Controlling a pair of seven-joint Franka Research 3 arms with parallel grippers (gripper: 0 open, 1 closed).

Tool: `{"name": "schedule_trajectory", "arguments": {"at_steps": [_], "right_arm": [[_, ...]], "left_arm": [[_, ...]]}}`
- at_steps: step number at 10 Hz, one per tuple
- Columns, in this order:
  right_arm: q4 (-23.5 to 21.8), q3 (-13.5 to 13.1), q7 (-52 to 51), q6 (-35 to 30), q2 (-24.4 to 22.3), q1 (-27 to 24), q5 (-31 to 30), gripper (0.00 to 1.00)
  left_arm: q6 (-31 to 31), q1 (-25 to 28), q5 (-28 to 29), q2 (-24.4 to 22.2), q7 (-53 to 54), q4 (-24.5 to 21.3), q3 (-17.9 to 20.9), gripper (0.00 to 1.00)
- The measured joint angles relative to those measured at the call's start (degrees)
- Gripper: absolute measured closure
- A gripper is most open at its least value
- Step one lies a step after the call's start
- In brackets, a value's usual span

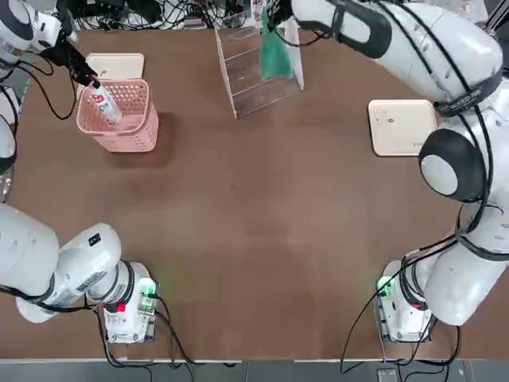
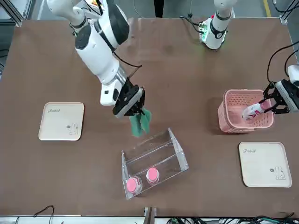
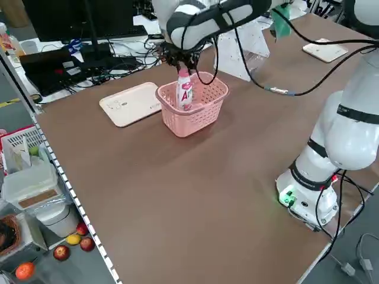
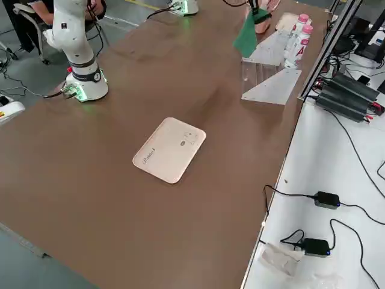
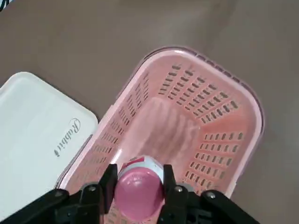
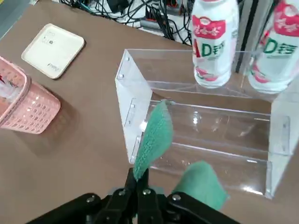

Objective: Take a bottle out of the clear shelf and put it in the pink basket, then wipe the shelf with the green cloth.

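Observation:
My left gripper [image 1: 86,77] is shut on the pink cap of a white bottle [image 1: 104,106], which leans inside the pink basket [image 1: 140,127] at the table's far left; the wrist view shows the bottle's cap [image 5: 138,192] between the fingers above the basket [image 5: 219,116]. Over the clear shelf [image 1: 256,79] at the far middle, my right gripper [image 2: 132,110] is shut on the green cloth [image 2: 140,122], which hangs down just above the shelf's steps [image 6: 205,140]. Two more bottles [image 6: 212,42] stand on the shelf's top tier, their pink caps [image 2: 140,179] showing in the front view.
A cream tray [image 1: 119,65] lies just behind the basket. Another cream tray [image 1: 402,127] lies at the right, under the right arm's elbow. Cables and power bricks [image 4: 319,198] lie beyond the table's far edge.

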Motion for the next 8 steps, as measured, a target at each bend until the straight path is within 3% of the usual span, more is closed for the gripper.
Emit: {"name": "schedule_trajectory", "arguments": {"at_steps": [5,8], "right_arm": [[0.11,0.79,-6.35,14.60,4.67,0.76,-0.11,0.97],[0.86,0.77,-9.09,18.68,5.21,0.17,-0.11,0.97]], "left_arm": [[3.12,0.02,0.02,0.51,0.34,-3.60,-0.29,0.56],[3.85,-0.03,0.02,0.59,0.72,-4.39,-0.36,0.56]]}}
